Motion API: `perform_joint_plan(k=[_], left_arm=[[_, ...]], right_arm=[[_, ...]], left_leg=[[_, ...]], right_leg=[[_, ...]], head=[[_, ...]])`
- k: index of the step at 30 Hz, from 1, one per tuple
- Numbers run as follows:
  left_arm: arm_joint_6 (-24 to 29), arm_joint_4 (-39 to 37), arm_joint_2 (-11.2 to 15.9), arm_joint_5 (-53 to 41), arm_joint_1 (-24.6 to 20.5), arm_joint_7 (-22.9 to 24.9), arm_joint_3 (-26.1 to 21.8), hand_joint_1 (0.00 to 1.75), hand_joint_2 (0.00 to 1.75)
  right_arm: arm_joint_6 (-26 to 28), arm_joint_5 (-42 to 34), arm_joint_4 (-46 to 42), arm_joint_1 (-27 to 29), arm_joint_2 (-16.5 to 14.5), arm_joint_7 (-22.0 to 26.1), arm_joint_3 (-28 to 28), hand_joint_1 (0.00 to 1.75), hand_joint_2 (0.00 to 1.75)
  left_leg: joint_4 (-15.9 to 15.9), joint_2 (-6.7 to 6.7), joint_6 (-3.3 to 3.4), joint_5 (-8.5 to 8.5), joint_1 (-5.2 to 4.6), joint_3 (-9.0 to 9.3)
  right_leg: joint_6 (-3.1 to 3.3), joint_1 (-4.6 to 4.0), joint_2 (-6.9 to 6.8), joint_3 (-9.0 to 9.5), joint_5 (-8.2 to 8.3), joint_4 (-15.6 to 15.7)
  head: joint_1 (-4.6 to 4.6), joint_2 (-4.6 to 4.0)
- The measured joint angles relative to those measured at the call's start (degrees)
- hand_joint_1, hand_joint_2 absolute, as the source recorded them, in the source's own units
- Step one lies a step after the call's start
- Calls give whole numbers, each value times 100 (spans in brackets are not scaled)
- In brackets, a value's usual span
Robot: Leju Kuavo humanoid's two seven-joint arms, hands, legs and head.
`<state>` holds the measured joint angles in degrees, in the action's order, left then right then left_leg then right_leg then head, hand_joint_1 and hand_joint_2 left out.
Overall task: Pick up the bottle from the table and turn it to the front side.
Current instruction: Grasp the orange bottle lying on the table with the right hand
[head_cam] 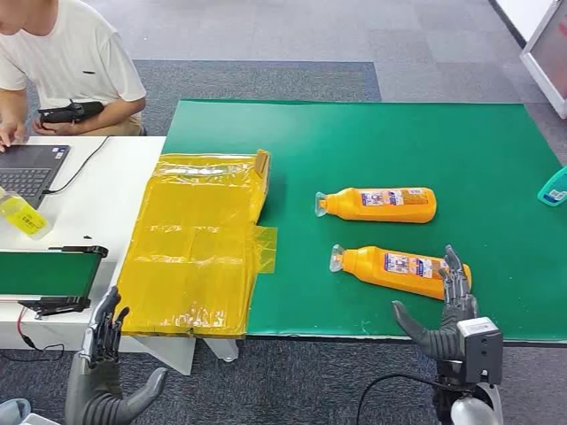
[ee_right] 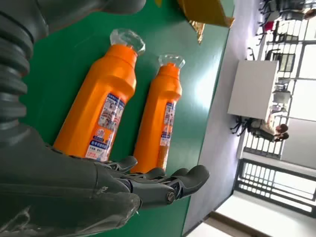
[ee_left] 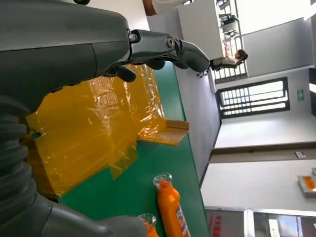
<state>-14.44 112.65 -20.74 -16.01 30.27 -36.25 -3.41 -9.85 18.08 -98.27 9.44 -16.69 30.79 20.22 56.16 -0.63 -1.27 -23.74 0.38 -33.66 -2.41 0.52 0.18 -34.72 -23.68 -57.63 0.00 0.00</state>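
right robot hand (head_cam: 449,305) spread at near bottle's (head_cam: 394,267) base end, second bottle (head_cam: 377,204) just beyond it, bare green tabletop (head_cam: 334,301) leftward, yellow-wrapped box (head_cam: 198,243) farther left

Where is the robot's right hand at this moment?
In the head view, the right hand is at the near edge of the green mat, on the right side, open, with its fingers at the base of the nearer orange bottle.

Dark grey hand (head_cam: 446,310), ribbed wrist cover, black cable, visible screws.
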Motion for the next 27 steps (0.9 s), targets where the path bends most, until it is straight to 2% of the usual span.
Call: perform_joint_plan(k=[9, 18, 21, 24, 27], left_arm=[[-50, 0, 0, 267, -6, -31, -87, 0, 175], [113, 32, 2, 84, 44, -186, -326, 0, 175], [170, 45, 3, 120, 43, -181, -396, 0, 175], [624, 44, 3, -465, 25, -82, -450, 0, 175], [246, 42, 4, -76, 19, -127, -485, 0, 175]], right_arm=[[44, 134, -78, 19, 2, -72, -9, 0, 175], [277, 335, -83, -46, 1, -205, -437, 0, 175], [-27, -148, -69, -58, 3, -354, -538, 0, 175], [-283, -697, -2, -88, 3, -456, -608, 0, 175], [-250, -693, 62, -138, 3, -487, -667, 0, 175]], left_leg=[[0, 0, 0, 0, 0, -2], [0, 0, -1, 1, 0, -1], [0, 0, -1, 1, 0, -1], [0, 0, 0, 1, 0, -1], [0, 0, -1, 1, 0, 0]], right_leg=[[0, 0, 0, 0, 0, 0], [0, -1, 0, 2, 0, -1], [0, -1, 0, 2, 0, -1], [0, -1, -1, 2, 0, -1], [0, -1, 0, 2, 0, -1]], head=[[1, 0], [1, 0], [1, 0], [1, 0], [1, 0]])
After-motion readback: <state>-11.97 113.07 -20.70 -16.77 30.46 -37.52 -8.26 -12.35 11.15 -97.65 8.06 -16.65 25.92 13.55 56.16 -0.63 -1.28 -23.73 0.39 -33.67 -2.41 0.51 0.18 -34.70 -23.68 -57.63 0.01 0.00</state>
